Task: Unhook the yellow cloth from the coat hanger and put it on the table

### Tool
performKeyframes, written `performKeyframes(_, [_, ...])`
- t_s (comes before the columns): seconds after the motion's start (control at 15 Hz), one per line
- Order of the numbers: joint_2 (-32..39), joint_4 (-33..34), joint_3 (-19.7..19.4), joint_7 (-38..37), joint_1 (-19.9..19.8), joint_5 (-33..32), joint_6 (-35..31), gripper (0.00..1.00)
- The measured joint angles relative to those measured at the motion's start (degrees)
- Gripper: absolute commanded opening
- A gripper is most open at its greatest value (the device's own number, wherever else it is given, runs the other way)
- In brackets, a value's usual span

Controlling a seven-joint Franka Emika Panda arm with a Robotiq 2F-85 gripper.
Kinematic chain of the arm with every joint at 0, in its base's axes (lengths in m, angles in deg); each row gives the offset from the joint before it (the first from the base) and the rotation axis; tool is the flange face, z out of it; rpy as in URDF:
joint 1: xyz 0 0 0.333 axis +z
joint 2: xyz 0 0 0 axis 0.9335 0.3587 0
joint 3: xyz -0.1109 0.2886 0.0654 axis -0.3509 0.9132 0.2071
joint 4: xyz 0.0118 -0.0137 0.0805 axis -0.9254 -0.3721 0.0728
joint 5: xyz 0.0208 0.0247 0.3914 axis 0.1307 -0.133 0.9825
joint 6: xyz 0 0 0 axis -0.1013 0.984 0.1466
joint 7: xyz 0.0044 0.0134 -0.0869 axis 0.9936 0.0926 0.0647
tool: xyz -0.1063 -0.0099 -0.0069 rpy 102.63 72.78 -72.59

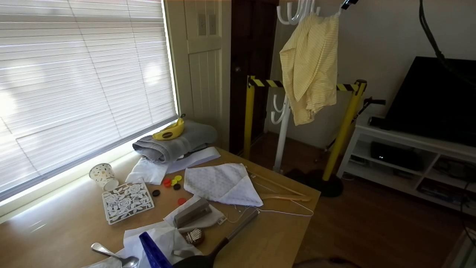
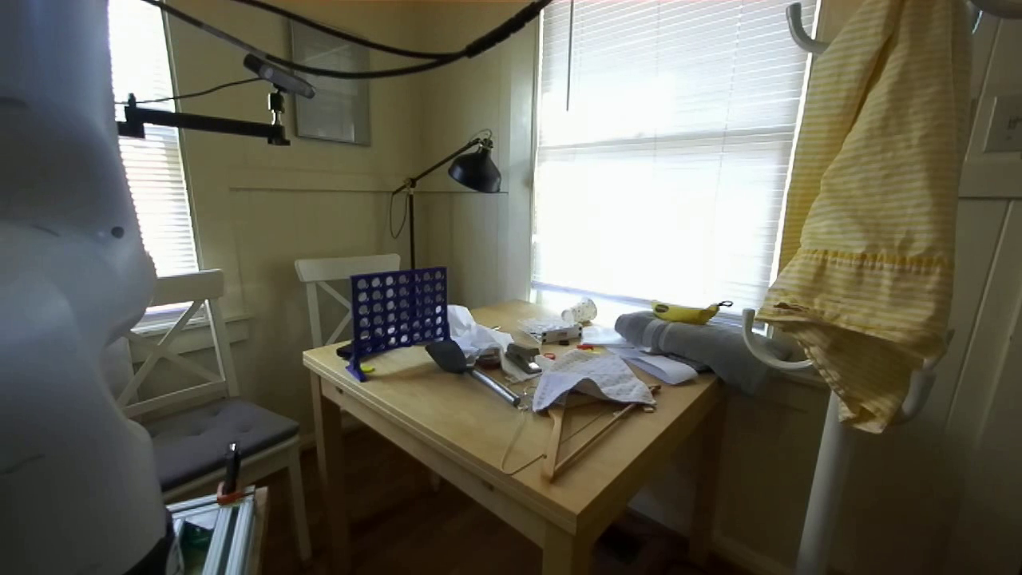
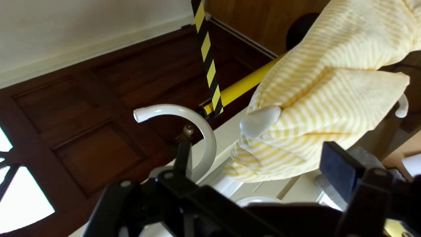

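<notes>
The yellow cloth (image 1: 310, 67) hangs in long folds from an upper hook of the white coat hanger (image 1: 281, 139). In an exterior view the cloth (image 2: 882, 208) drapes down past a lower hook of the coat hanger (image 2: 826, 487). In the wrist view a rounded white hook end pokes out over the striped cloth (image 3: 329, 102). My gripper (image 3: 260, 164) is open, its fingers wide apart with the cloth's hooked part beyond and between them; contact is not visible. Only a black gripper tip (image 1: 349, 4) shows at an exterior view's top edge. The wooden table (image 1: 279, 234) stands beside the coat hanger.
The table holds a white patterned cloth (image 1: 223, 184), wooden hanger (image 2: 591, 447), grey folded cloth (image 1: 178, 143), spatula (image 1: 238, 230), blue game frame (image 2: 399, 311) and cup (image 1: 104, 175). A bare white hook (image 3: 207, 138) is near the left finger. Yellow poles (image 1: 344, 134) stand behind.
</notes>
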Motion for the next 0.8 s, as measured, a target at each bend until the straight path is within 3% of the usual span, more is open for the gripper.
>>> performKeyframes(0.4, [0.2,1.1,0.3,-2.3,0.4,-0.1,0.7,1.0])
performKeyframes(0.8, [3.2,1.0,0.4,-15.7,3.0,-6.7,0.8,1.0])
